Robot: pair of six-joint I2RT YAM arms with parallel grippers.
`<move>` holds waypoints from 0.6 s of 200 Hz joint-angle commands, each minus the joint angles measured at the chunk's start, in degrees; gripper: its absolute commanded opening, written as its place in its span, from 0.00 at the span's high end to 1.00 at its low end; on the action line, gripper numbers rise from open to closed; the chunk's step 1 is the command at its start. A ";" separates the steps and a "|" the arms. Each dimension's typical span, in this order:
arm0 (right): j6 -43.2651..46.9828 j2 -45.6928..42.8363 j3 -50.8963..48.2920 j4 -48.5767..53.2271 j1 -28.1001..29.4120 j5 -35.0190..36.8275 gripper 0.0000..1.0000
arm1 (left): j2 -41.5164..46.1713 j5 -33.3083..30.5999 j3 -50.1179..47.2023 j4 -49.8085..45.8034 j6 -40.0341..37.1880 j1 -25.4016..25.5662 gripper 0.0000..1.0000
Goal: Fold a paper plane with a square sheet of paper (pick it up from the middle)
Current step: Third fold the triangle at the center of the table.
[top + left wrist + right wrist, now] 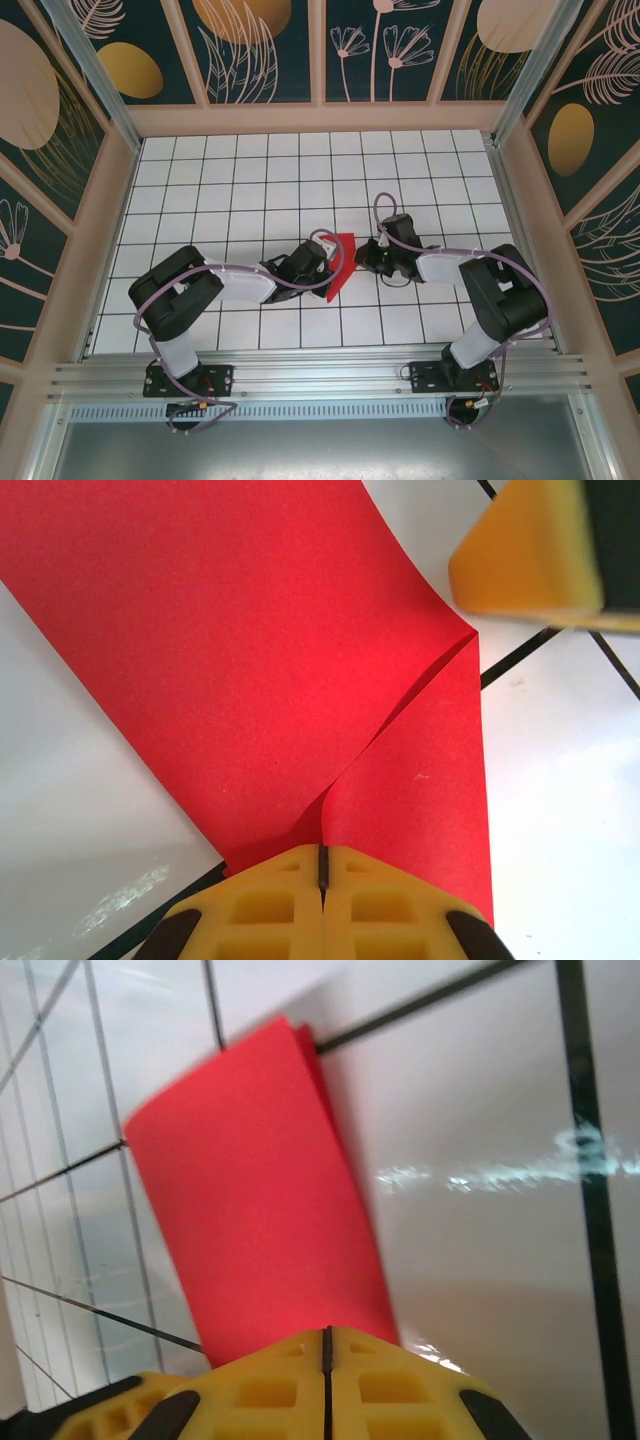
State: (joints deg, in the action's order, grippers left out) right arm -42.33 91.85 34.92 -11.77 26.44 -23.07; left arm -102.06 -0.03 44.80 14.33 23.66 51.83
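Observation:
The square sheet of paper [341,262] is a creased bright red wedge, tilted up off the white grid between the two arms. My left gripper [322,262] is at its left side. In the left wrist view the yellow jaws [322,865] are shut on a raised crease of the sheet of paper [250,630]. My right gripper [366,256] meets the wedge from the right. Its jaws [327,1345] are shut, and the folded sheet [260,1190] runs flat out from under the tips. One right fingertip [530,550] hangs by the paper's corner. The paper plane is this same folded sheet.
The white gridded table [250,180] is walled by wooden frames with dark floral panels at the back and both sides. An aluminium rail [320,380] carrying both arm bases runs along the near edge. Open tiles lie behind the grippers.

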 commanded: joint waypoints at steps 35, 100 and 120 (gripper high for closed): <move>0.45 2.92 -1.06 1.05 -0.24 1.19 0.90 | -0.36 0.84 0.59 -3.20 0.40 -0.10 0.98; 3.59 -9.96 2.05 9.73 -0.08 4.37 0.84 | 10.06 -4.48 7.28 -12.33 4.03 -0.07 0.55; 3.36 -13.67 0.70 11.26 -0.21 5.56 0.81 | 12.70 -5.98 9.25 -15.38 4.77 -0.08 0.54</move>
State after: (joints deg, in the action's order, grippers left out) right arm -40.45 82.87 35.22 -4.84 26.24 -20.38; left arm -93.49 -2.72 50.52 4.23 26.87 51.86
